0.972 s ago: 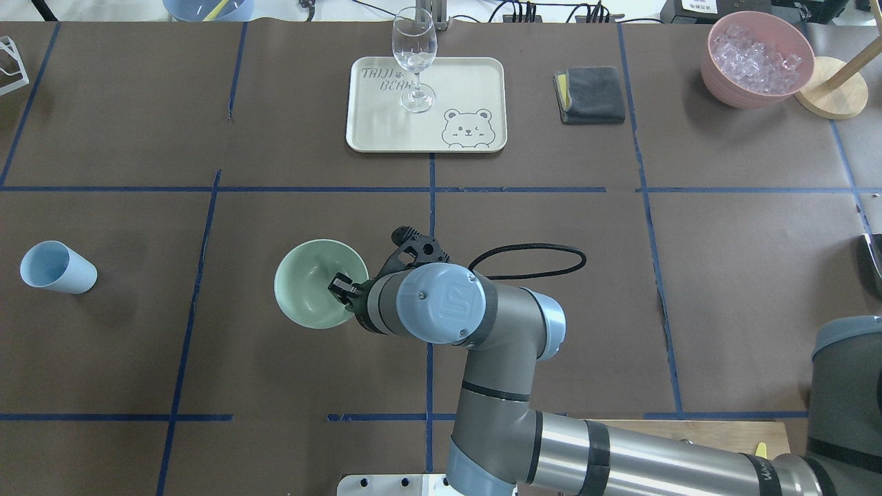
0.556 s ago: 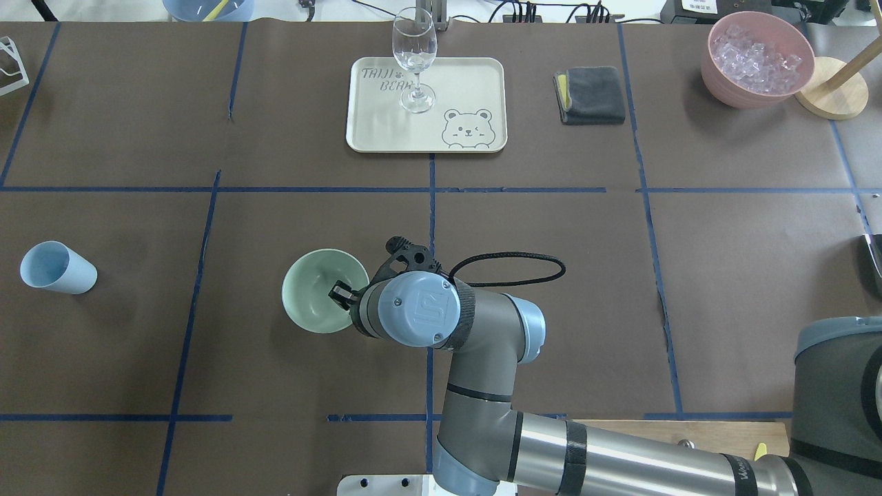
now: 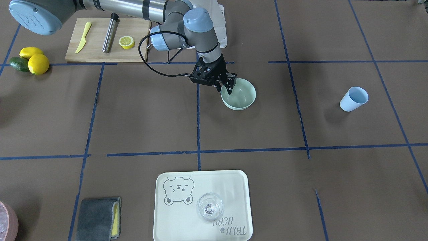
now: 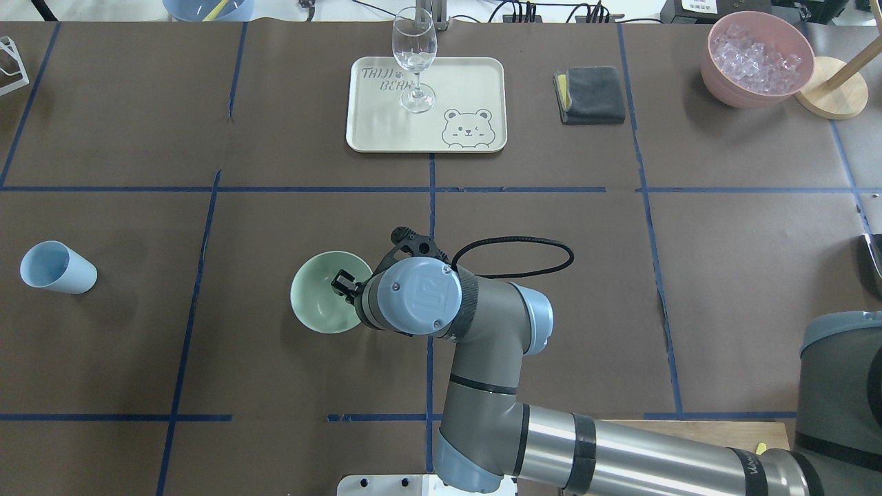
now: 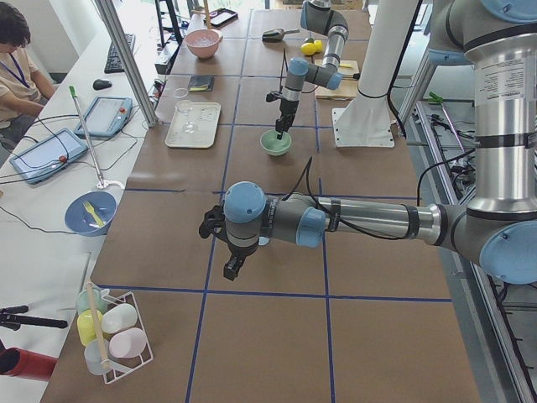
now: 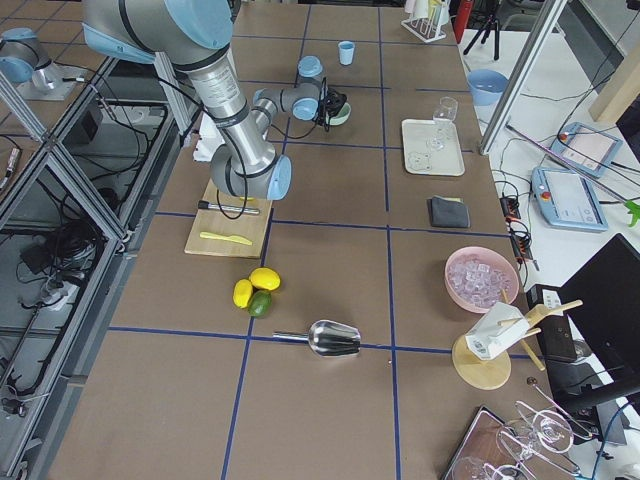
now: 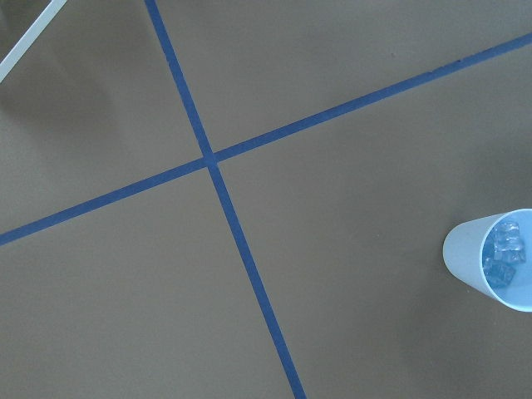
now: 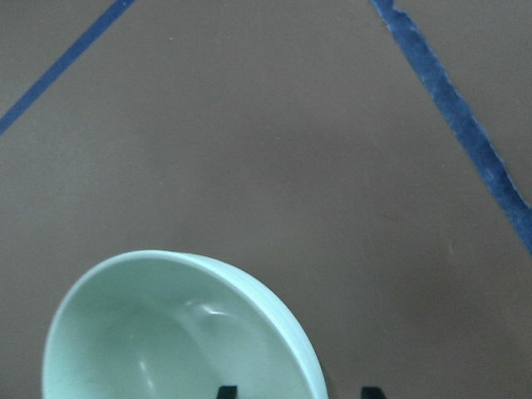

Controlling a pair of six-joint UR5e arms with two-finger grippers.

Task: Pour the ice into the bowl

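Note:
The pale mint-green bowl [image 4: 317,297] sits near the table's middle and is empty; it also shows in the front view [image 3: 241,99] and the right wrist view [image 8: 166,332]. My right gripper [image 4: 342,284] is opening at the bowl's rim nearest the arm, one finger inside and one outside [image 8: 298,391]. A few ice cubes [image 7: 503,253] lie in the light blue cup [image 7: 490,266], which stands at the left [image 4: 58,269]. My left gripper shows only in the exterior left view [image 5: 232,267], near the cup; I cannot tell whether it is open.
A pink bowl [image 4: 716,72] heaped with ice stands at the far right. A cream tray [image 4: 475,76] holds a wine glass [image 4: 414,52]; a grey cloth [image 4: 590,94] lies beside it. A cutting board [image 3: 97,50] lies by the robot's base.
My right gripper has drawn the mint-green bowl a little to the right, toward the centre tape line. The blue cup has not moved.

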